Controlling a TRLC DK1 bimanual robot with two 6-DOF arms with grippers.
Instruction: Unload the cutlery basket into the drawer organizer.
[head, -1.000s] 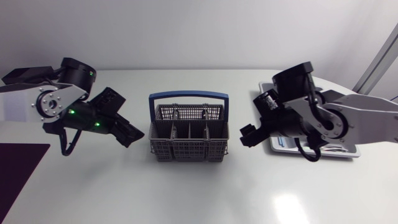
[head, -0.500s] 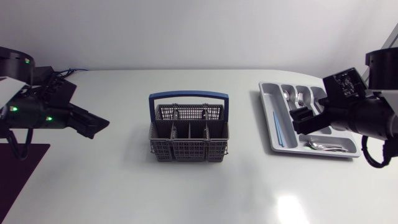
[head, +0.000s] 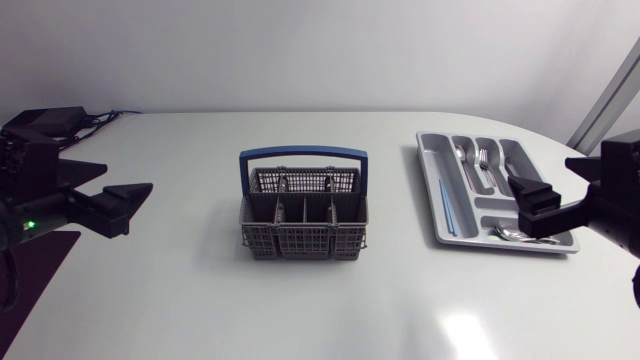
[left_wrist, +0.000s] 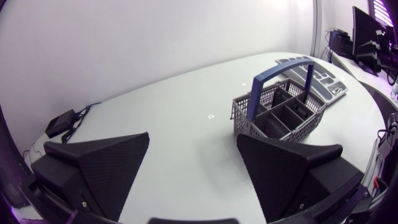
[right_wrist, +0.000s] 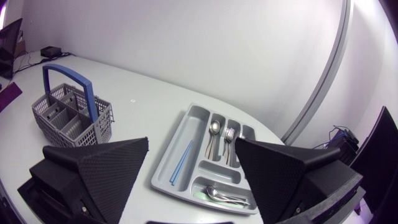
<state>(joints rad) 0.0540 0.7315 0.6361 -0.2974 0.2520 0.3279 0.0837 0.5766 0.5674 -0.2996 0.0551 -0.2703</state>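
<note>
Two grippers wide of basket (head: 303, 243) | left gripper (left_wrist: 193, 137) apart, empty | right gripper (right_wrist: 191, 141) apart, empty | basket looks emptied | cutlery (head: 472, 160) in organizer (head: 428, 190), right of basket | seemingly done

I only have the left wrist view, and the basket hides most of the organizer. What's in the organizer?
Observer: The head view shows a spoon and a fork in two of the lengthwise compartments of the drawer organizer, and a blue stick in the long outer one.
Operator: Anything in the crosswise compartment?
Observer: Yes, some silver cutlery lies there.
Operator: Does the basket hold anything?
Observer: From above, no cutlery shows in the compartments of the cutlery basket.
</note>
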